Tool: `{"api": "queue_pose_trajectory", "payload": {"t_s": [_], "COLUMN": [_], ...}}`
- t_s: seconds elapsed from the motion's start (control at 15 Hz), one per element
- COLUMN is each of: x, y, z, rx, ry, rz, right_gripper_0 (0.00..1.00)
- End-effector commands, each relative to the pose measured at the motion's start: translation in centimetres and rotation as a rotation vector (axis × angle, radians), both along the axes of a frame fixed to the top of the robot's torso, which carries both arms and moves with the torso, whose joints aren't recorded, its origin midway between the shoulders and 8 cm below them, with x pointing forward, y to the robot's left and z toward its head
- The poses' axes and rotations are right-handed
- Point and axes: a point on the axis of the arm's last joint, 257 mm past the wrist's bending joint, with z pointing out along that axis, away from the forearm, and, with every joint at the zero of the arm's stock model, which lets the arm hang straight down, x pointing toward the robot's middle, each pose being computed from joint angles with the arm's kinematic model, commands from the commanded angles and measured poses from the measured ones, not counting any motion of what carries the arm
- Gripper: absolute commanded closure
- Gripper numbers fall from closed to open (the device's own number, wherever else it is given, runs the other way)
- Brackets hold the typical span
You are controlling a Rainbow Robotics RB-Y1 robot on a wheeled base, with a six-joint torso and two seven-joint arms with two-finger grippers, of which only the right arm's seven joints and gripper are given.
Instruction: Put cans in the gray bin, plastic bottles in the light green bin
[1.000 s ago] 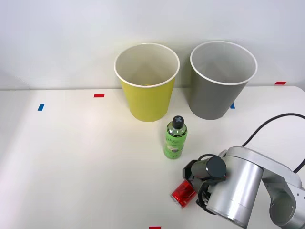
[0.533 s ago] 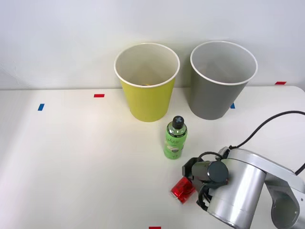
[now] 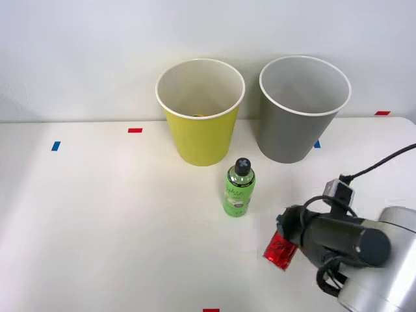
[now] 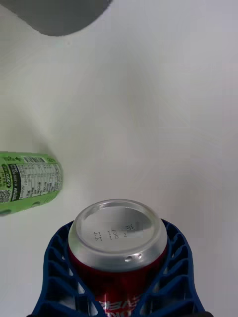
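My right gripper [image 4: 118,277] is shut on the red can [image 4: 117,247], whose silver end faces the wrist camera between the blue ribbed fingers [image 4: 59,267]. In the front view the can [image 3: 280,249] hangs tilted off the table at the near right, under the arm's wrist. The green plastic bottle [image 3: 238,188] with a dark cap stands upright mid-table, left of the can; its label side [image 4: 29,181] shows in the wrist view. The light green bin [image 3: 200,112] and the gray bin [image 3: 302,108] stand side by side at the back; a gray bin edge [image 4: 59,15] shows in the wrist view.
Red tape marks [image 3: 134,130] and two blue ones [image 3: 56,145] lie on the white table [image 3: 104,221]. A black cable [image 3: 377,166] loops over the arm at the right. A white wall rises right behind the bins.
The can has been lifted off the table and carried to the right with the gripper. The arm has swung right and turned. Bottle and bins have not moved.
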Motion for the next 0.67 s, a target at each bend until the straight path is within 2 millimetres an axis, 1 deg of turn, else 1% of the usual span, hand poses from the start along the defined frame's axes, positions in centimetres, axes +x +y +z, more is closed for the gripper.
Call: {"api": "queue_pose_trajectory", "payload": {"t_s": [0.07,0.13,0.2,0.27,0.4,0.53,0.67], "x": [0.5,1.1,1.5,2.0,3.0,4.1,5.2], "y": [-5.7,-7.5,-8.6,-9.2,-9.8,-9.7,-9.2], "z": [4.5,5.1,5.7,6.6,8.2,10.1,12.0], "rx": [-0.195,-0.276,-0.333,-0.372,-0.398,-0.401,-0.369], "ry": [-0.156,-0.191,-0.219,-0.252,-0.306,-0.37,-0.444], "rz": [0.042,0.044,0.047,0.056,0.063,0.068,0.065], "right_gripper_0": [1.0,1.0,1.0,1.0,1.0,1.0,1.0]}}
